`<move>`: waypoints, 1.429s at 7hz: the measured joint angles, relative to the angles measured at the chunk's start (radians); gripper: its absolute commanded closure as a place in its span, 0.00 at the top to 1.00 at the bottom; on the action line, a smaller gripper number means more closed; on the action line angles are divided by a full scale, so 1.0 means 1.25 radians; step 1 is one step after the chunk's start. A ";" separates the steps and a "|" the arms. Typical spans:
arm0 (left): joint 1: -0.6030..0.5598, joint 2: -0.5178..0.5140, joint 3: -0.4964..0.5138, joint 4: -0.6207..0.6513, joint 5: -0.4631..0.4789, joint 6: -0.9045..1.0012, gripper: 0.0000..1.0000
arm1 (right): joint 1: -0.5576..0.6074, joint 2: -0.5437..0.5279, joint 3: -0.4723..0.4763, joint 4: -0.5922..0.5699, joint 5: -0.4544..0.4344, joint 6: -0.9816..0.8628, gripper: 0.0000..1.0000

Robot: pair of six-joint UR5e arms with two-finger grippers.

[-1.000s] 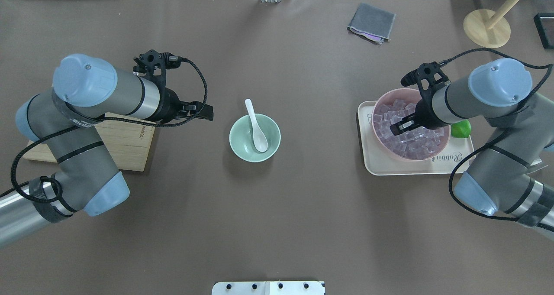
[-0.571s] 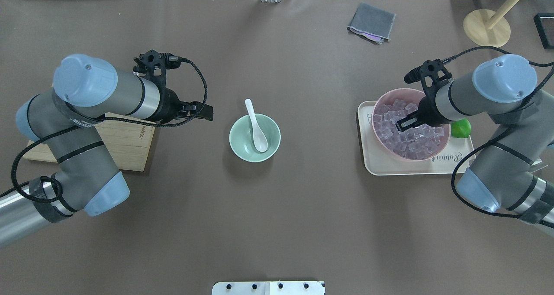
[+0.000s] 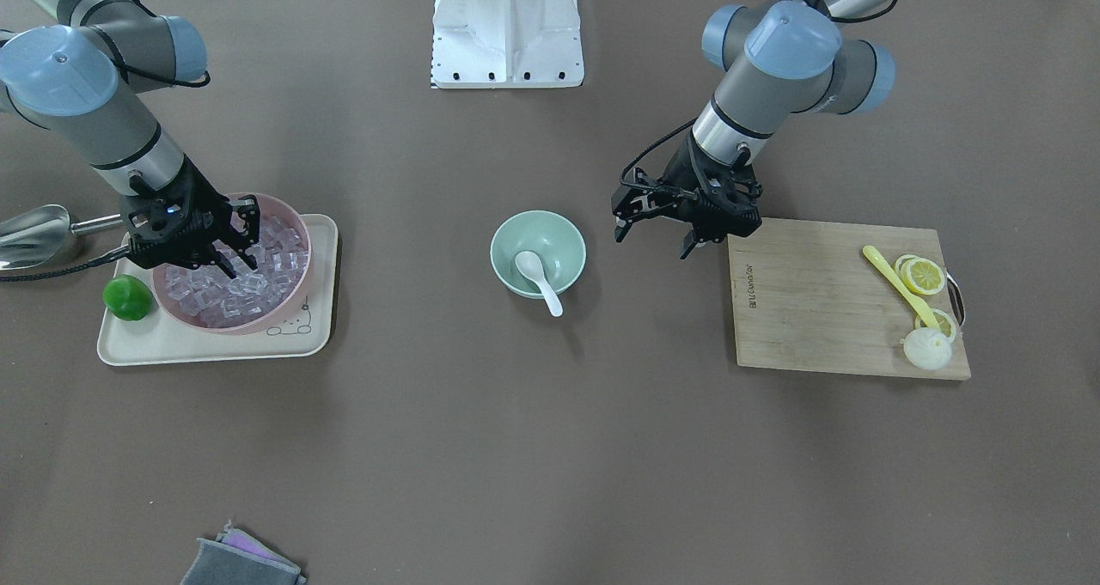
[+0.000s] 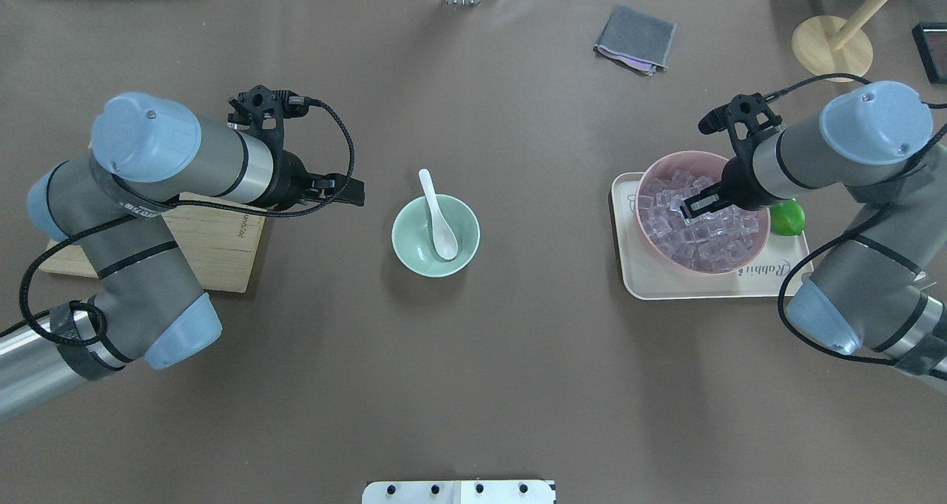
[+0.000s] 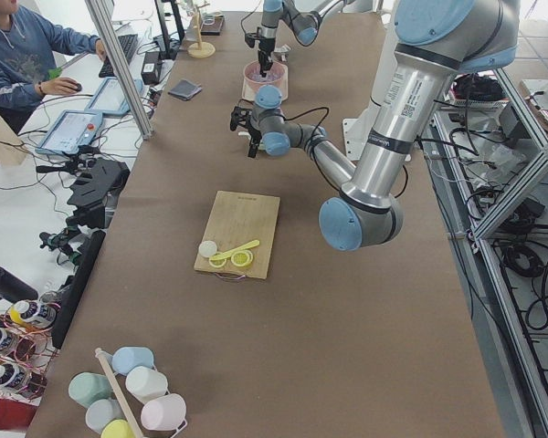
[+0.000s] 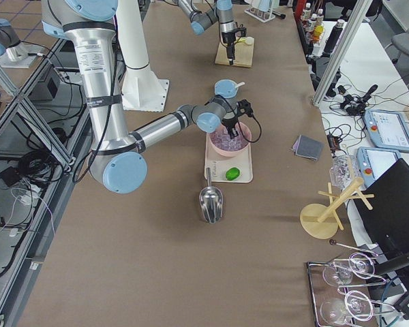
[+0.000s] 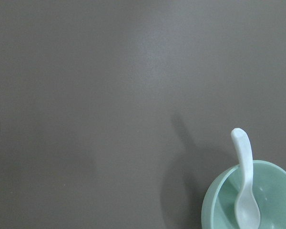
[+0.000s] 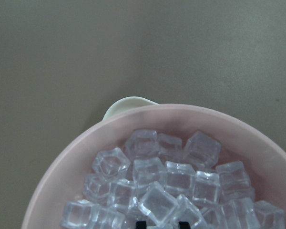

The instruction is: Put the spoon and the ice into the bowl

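The white spoon (image 4: 440, 219) lies in the mint-green bowl (image 4: 403, 256) at the table's middle, its handle sticking out over the far rim; it also shows in the front view (image 3: 540, 280) and the left wrist view (image 7: 245, 191). My left gripper (image 4: 355, 191) is open and empty, left of the bowl and above the table. My right gripper (image 4: 692, 208) is over the pink bowl (image 4: 740, 266) heaped with ice cubes (image 4: 703, 241). In the right wrist view its fingertips (image 8: 141, 224) stand one cube's width apart, pinching an ice cube largely hidden below the frame edge.
The pink bowl and a green lime (image 4: 788, 219) sit on a cream tray (image 4: 644, 282). A metal scoop (image 3: 30, 233) lies beside the tray. A wooden cutting board (image 3: 816, 310) carries a yellow knife (image 3: 894, 280) and lemon slices. A grey cloth (image 4: 635, 38) and a wooden stand (image 4: 832, 49) sit far back.
My right gripper has barely moved over the pink bowl. The left arm, spoon and mint bowl have not moved.
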 measured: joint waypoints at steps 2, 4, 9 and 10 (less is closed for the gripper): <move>-0.002 0.010 -0.003 -0.005 -0.001 0.004 0.98 | 0.027 0.017 0.019 -0.004 0.041 0.037 0.00; -0.026 0.065 -0.010 -0.042 -0.009 0.050 0.98 | 0.014 0.080 0.026 -0.006 0.043 0.157 0.00; -0.186 0.202 -0.013 -0.099 -0.152 0.256 0.98 | -0.242 0.376 -0.028 -0.135 -0.269 0.526 0.00; -0.193 0.208 -0.009 -0.099 -0.159 0.266 0.98 | -0.269 0.427 -0.079 -0.137 -0.317 0.555 0.00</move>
